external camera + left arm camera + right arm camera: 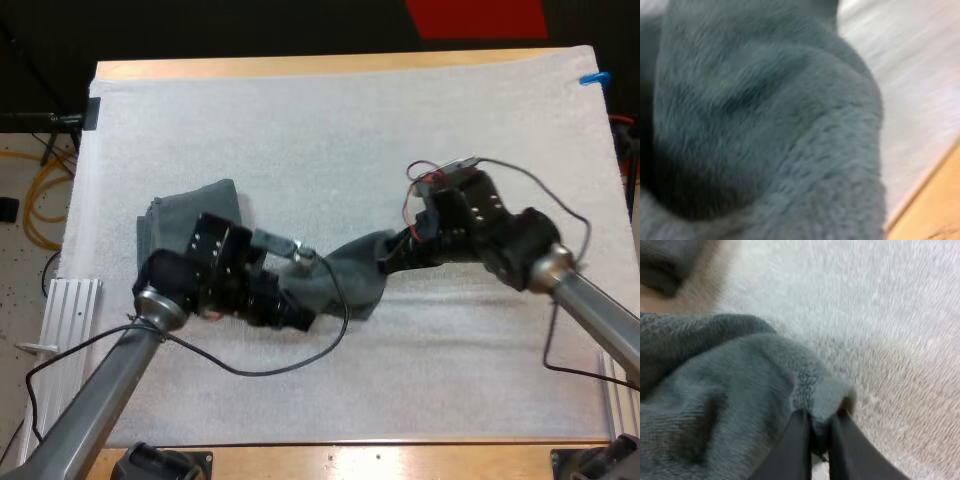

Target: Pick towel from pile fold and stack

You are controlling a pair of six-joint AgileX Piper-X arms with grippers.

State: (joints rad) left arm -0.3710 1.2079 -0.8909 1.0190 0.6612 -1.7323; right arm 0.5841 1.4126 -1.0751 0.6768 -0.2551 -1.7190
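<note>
The right gripper is pinching a corner of the dark grey-green towel bunched at the white mat's middle, while the left gripper is sitting at its other end, grip impossible to tell, and another towel is lying near the left edge.

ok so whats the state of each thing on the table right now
mat: spread flat
right gripper: shut on a corner of the middle towel
left gripper: at the middle towel's other end, grip can't be told
middle towel: bunched up between the two grippers
left towel: lying on the mat, looks folded, nothing holding it
</note>
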